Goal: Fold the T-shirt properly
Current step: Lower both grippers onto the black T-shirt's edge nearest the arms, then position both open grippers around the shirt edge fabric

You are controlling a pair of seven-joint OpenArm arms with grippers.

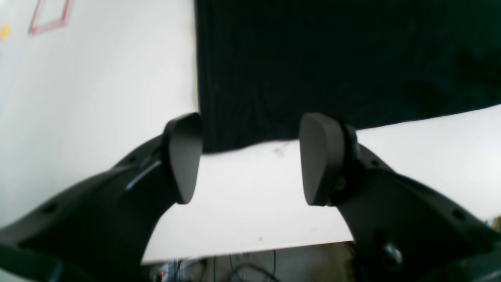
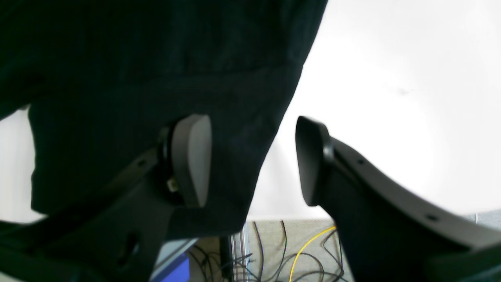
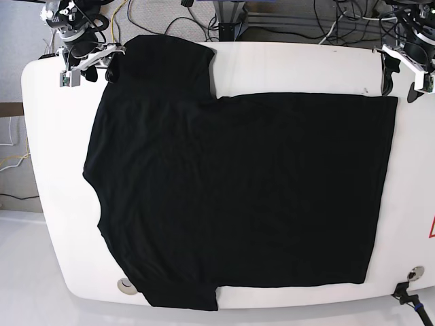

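Observation:
The black T-shirt point(image 3: 238, 183) lies spread flat on the white table point(image 3: 292, 68), sleeves at the left and hem at the right. My left gripper point(image 3: 399, 85) is open just beyond the hem's far right corner. In the left wrist view its gripper point(image 1: 250, 156) hovers over bare table with the shirt's corner point(image 1: 219, 129) between the fingertips point(image 1: 184, 156). My right gripper point(image 3: 100, 68) is open at the far left sleeve. In the right wrist view its gripper point(image 2: 252, 160) straddles the sleeve's edge point(image 2: 235, 117), one finger point(image 2: 191, 160) over the cloth and the other over the table.
Cables point(image 3: 285, 17) lie on the floor past the far table edge and show in the right wrist view point(image 2: 297, 250). A red outlined mark point(image 1: 49, 15) is on the table near the hem side. Round fittings point(image 3: 126, 285) sit at the near edge.

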